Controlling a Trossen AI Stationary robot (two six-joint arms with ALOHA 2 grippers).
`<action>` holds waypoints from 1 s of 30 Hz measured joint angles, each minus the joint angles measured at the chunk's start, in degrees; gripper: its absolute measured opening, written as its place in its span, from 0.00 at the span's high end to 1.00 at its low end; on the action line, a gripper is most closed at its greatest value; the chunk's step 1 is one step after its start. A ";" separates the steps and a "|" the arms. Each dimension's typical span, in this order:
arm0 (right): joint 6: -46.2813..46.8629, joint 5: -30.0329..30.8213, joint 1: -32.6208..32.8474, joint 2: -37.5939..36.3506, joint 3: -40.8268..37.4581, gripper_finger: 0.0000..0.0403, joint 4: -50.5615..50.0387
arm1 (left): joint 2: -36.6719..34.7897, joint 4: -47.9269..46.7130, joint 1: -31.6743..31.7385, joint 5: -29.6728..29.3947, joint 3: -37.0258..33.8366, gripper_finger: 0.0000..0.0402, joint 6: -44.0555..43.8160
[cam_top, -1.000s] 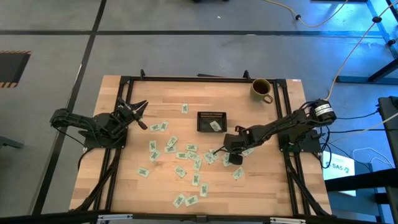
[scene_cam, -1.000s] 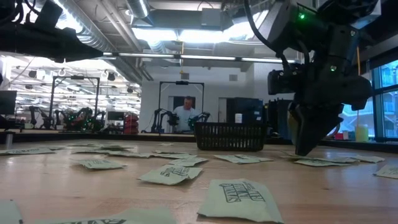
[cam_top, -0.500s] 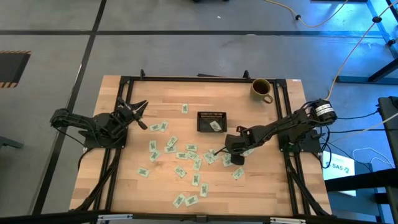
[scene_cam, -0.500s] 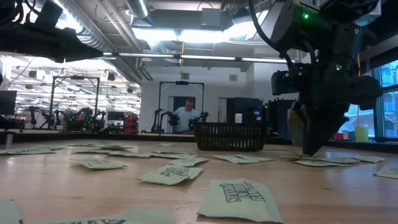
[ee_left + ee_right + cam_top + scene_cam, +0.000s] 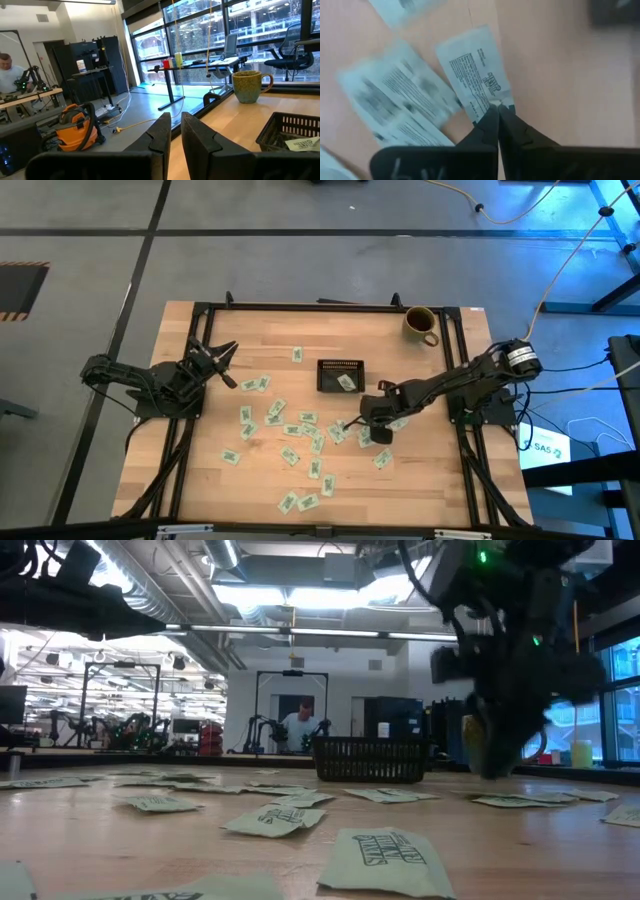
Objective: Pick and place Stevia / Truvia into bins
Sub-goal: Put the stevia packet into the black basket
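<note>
Many pale green and white Stevia packets (image 5: 290, 430) lie flat and scattered over the middle of the wooden table. The black tray (image 5: 325, 366) sits toward the far side with one packet (image 5: 347, 382) inside. My right gripper (image 5: 366, 426) is just on the near side of the tray, low over the packets, shut on one packet (image 5: 475, 75); it appears blurred in the low view (image 5: 492, 772). My left gripper (image 5: 228, 366) waits at the table's left side, fingers together (image 5: 176, 145). My right gripper pinches one packet by the edge of its short end (image 5: 495, 102) between its two fingertips. The fingers come from above, pointing down. The packet stretches away from the fingertips, sharp against the blurred packets beneath it; whether its far end still lies on the table I cannot tell.
An olive-yellow mug (image 5: 420, 323) stands near the table's far right corner. Black frame rails (image 5: 300, 307) run along the table's edges. Bare wood shows at the far left (image 5: 260, 330) and along the near right (image 5: 440, 480). A person sits far behind the table (image 5: 297, 725).
My right gripper, slightly open before and now shut, has shifted slightly above the packets near the tray and now shows blurred in the low view, its fingertips a little higher than before. The left arm has kept still.
</note>
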 joint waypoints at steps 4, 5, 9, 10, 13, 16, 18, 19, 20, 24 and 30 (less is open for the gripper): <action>-0.72 0.56 0.00 -2.61 0.39 1.00 0.23 | 0.00 0.00 0.00 0.00 0.00 0.90 0.00; -0.79 1.16 0.00 -3.41 0.39 1.00 0.26 | 0.00 0.00 -0.01 -0.02 0.00 0.90 0.00; -1.39 6.07 -0.48 -6.84 0.84 1.00 0.55 | 0.00 0.00 0.01 -0.01 0.01 0.89 0.00; -1.41 7.41 -0.91 -7.57 1.37 1.00 0.50 | -0.01 0.00 0.00 -0.01 0.00 0.89 0.00; -1.41 11.19 -2.80 -9.02 4.11 1.00 0.89 | -0.02 0.00 0.02 0.00 0.00 0.89 0.00; -2.42 12.00 -5.24 -9.03 7.39 1.00 0.70 | 0.00 0.00 0.00 -0.01 0.00 0.89 -0.01; -4.57 12.05 -7.00 -8.27 9.58 1.00 0.95 | -0.02 0.00 0.02 -0.02 0.00 0.90 0.00; -5.95 11.92 -7.92 -7.85 10.20 1.00 0.98 | -0.01 -0.01 -0.01 -0.02 0.01 0.90 -0.01; -6.98 11.44 -8.86 -7.14 10.73 1.00 0.42 | -0.02 0.00 -0.01 -0.02 0.01 0.90 0.00; -9.98 6.81 -12.39 -2.38 13.15 1.00 0.30 | -0.02 -0.02 0.01 -0.01 0.00 0.90 0.00; -10.56 6.58 -15.35 4.41 17.23 1.00 -3.65 | -0.01 -0.02 0.00 -0.04 0.00 0.90 0.00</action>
